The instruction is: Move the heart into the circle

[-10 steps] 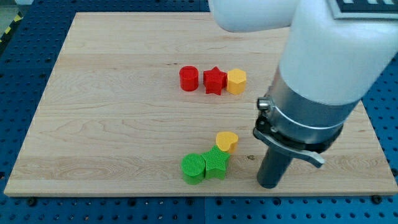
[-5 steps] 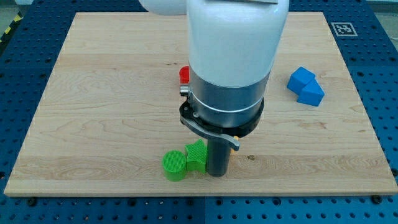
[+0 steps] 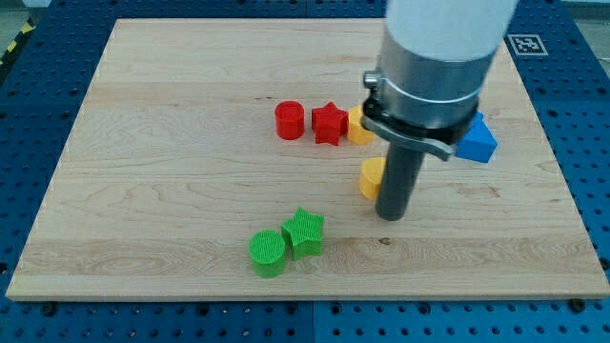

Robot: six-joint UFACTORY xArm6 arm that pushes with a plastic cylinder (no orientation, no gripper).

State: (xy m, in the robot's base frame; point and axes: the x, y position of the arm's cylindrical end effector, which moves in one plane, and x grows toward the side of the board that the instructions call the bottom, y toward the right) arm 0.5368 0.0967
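Yellow heart (image 3: pixel 371 177): lying near the middle of the wooden board (image 3: pixel 152 171), partly hidden by the rod, touching its left side. My tip (image 3: pixel 393 216): resting on the board just right of and slightly nearer than the heart; bare rod, holding nothing. Red circle (image 3: pixel 290 121): sitting farther back and to the left, well apart from the heart. Red star (image 3: pixel 330 124): standing just right of the circle. Yellow block (image 3: pixel 356 127), shape unclear: touching the star's right side. Green circle (image 3: pixel 269 252) and green star (image 3: pixel 304 232): lying together at near centre. Blue block (image 3: pixel 477 141): showing at far right behind the arm.
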